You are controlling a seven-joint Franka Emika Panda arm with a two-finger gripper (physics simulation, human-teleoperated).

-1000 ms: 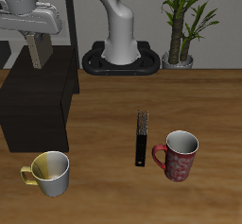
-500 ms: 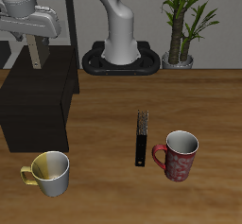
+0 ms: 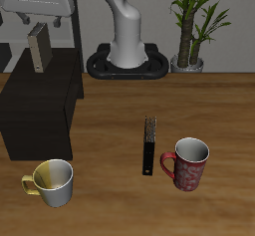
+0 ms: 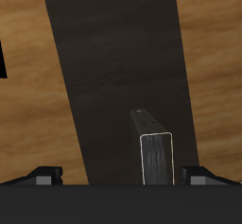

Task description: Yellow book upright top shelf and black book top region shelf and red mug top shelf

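- The small thick yellow book [image 3: 39, 51] with its greyish cover stands upright on the flat top of the low boxy black shelf [image 3: 40, 116], toward the back of that top; from my wrist view its dark grey page edge [image 4: 156, 159] faces me inside a pale rim
- My two-finger gripper [image 3: 38, 23] hangs just above the book, fingers spread apart; in the wrist view my fingertips [image 4: 43, 174] stand clear on either side of the book, so I hold nothing
- My arm reaches out over the shelf with the hand pointing straight down
- The shelf top looks matt and plain black, a long rectangle against the wood
- The long thin black book [image 3: 149, 145] stands upright on the brown wood-grain table [image 3: 219, 111], well apart from the shelf, with a paler speckled patch at its far end
- The dark red mottled mug [image 3: 188, 163] stands upright just beside the black book, nearer the table's front edge, handle turned toward that book, pale grey inside
- A white-and-yellow glazed mug [image 3: 53, 181] stands in front of the shelf, near the front edge
- A green potted plant [image 3: 192, 21] stands at the back, beside my white base [image 3: 127, 41]
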